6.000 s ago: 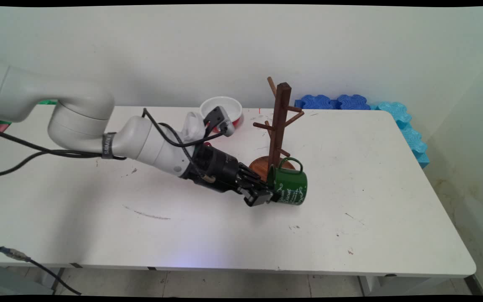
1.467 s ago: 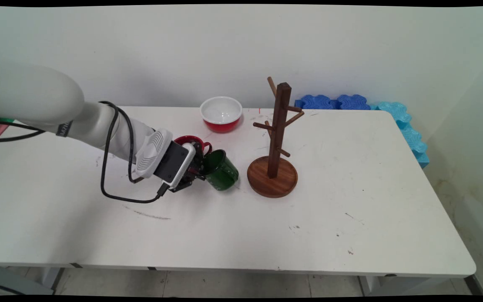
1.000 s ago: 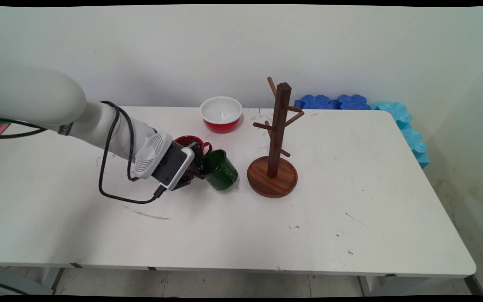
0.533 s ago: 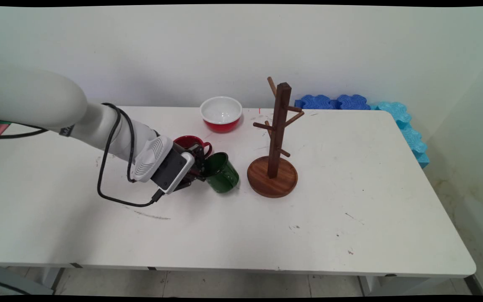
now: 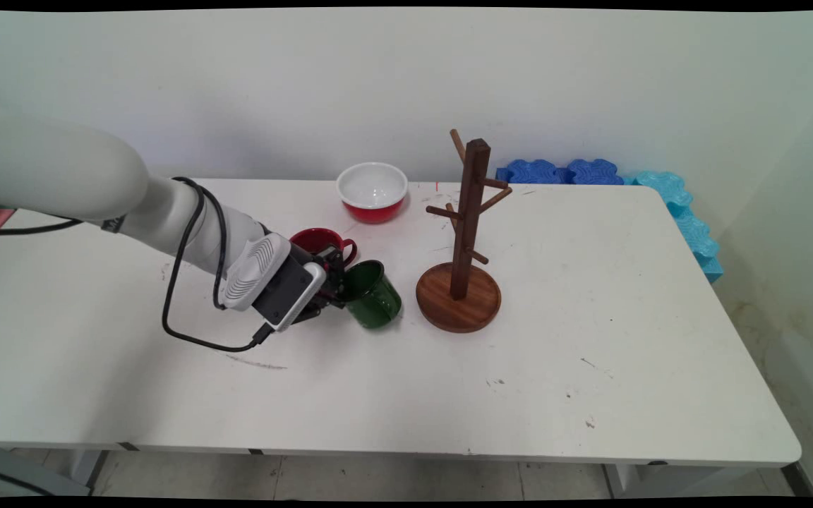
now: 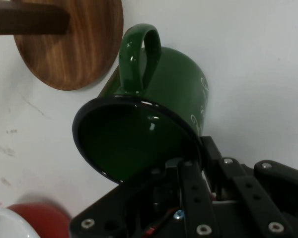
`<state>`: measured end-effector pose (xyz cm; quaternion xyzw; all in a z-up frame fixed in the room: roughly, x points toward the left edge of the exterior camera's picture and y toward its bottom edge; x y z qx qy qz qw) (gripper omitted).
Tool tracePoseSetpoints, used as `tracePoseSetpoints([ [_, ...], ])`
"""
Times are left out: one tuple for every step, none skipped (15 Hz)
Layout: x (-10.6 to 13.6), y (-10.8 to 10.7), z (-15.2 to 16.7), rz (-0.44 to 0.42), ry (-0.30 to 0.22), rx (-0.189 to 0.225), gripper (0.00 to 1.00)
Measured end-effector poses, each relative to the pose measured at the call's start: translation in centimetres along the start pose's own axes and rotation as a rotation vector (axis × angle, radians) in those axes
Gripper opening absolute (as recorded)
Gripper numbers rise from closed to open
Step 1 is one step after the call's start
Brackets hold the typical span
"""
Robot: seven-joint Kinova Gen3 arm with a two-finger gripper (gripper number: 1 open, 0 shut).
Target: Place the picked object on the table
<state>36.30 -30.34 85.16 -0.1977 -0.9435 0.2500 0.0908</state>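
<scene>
My gripper point(image 5: 339, 289) is shut on the rim of a green enamel mug point(image 5: 374, 296), one finger inside and one outside. The mug is tilted, its mouth turned toward the hand, low over the white table point(image 5: 590, 339); whether it touches the table I cannot tell. In the hand view the green mug point(image 6: 164, 94) fills the middle with its handle up, gripped at the rim by my gripper point(image 6: 191, 163). A red mug point(image 5: 318, 240) stands just behind the hand. The wooden mug tree point(image 5: 468, 212) stands to the right on its round base point(image 5: 477, 310), apart from the mug.
A red bowl point(image 5: 372, 187) with a white inside sits at the back of the table. Blue foam blocks point(image 5: 660, 194) line the far right corner. The tree's round base point(image 6: 74, 49) shows at the top left of the hand view.
Six seconds ago the green mug was at the right side of the tree's base; it is now left of it. In the last second hand and mug sank slightly.
</scene>
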Motion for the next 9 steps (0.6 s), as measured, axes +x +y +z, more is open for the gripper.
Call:
tracePoseSetpoints([
  [-0.03, 0.04, 0.04, 0.002, 0.0, -0.001, 0.0],
  [-0.05, 0.08, 0.08, 0.004, 0.0, -0.002, 1.0],
  [-0.06, 0.11, 0.12, 0.005, 0.001, -0.002, 1.0],
  [-0.05, 0.12, 0.14, 0.006, 0.001, -0.003, 1.0],
  [-0.04, 0.13, 0.16, 0.007, 0.002, -0.003, 1.0],
  [-0.02, 0.14, 0.18, 0.007, 0.003, -0.003, 1.0],
  [0.01, 0.15, 0.19, 0.008, 0.004, -0.003, 1.0],
  [0.04, 0.17, 0.21, 0.008, 0.005, -0.004, 1.0],
  [0.07, 0.2, 0.21, 0.007, 0.007, -0.004, 1.0],
])
